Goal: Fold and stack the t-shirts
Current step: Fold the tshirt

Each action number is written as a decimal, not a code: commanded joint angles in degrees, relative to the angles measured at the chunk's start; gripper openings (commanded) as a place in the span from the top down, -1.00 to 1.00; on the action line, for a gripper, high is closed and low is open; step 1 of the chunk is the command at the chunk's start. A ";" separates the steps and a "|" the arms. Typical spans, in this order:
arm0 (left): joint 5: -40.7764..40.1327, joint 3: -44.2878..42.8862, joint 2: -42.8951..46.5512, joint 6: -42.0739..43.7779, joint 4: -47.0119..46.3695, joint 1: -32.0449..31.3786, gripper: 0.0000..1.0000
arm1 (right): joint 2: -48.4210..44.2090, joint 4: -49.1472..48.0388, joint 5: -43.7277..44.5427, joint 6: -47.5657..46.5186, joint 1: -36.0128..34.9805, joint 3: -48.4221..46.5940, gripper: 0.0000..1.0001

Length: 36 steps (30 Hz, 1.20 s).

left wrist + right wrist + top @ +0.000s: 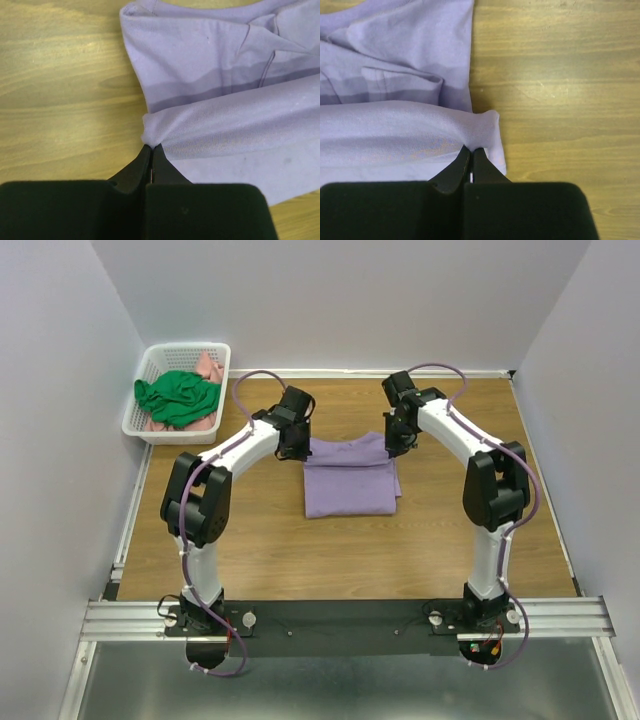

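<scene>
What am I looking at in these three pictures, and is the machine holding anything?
Two white robot arms are bolted at the near edge of a wooden table. The overhead picture is taken from above and behind them; the other two come from a camera on each wrist. A lavender t-shirt, partly folded, lies in the middle. The left gripper and right gripper are both shut, each pinching a fold at the shirt's edge. At far left a white basket holds a green t-shirt and a pink t-shirt.
</scene>
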<state>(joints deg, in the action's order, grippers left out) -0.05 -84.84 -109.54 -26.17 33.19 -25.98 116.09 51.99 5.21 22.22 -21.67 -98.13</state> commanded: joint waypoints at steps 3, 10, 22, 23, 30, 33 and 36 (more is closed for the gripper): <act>-4.95 -2.44 -2.79 0.86 -2.34 1.54 1.00 | 2.65 -3.03 3.22 0.01 2.33 1.45 0.99; -7.33 -1.12 0.18 0.16 -4.18 1.54 0.12 | 1.42 -3.73 3.22 0.11 2.51 1.62 0.24; -10.41 12.05 18.21 -5.46 -5.41 -4.69 -0.37 | -14.92 -14.34 -10.55 -5.25 -0.56 11.80 -0.07; -9.53 15.02 18.48 -6.51 -6.46 -5.74 -0.23 | -14.84 -15.24 -12.84 -5.34 -0.91 13.65 -0.04; -4.34 20.24 14.62 -8.98 -14.37 -9.09 0.14 | -7.65 -19.46 -16.73 -8.50 -1.53 11.83 0.24; -5.22 18.41 11.99 -7.58 -17.18 -8.13 0.18 | -1.69 -19.90 -16.55 -10.43 -1.01 8.14 0.27; -1.89 13.22 7.16 -5.47 -17.54 -4.71 0.21 | 4.74 -20.08 -17.16 -10.70 0.92 1.65 0.30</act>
<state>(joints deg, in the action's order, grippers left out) -4.84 -66.48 -99.79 -33.01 20.58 -33.54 115.55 34.28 -9.89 13.80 -22.72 -90.26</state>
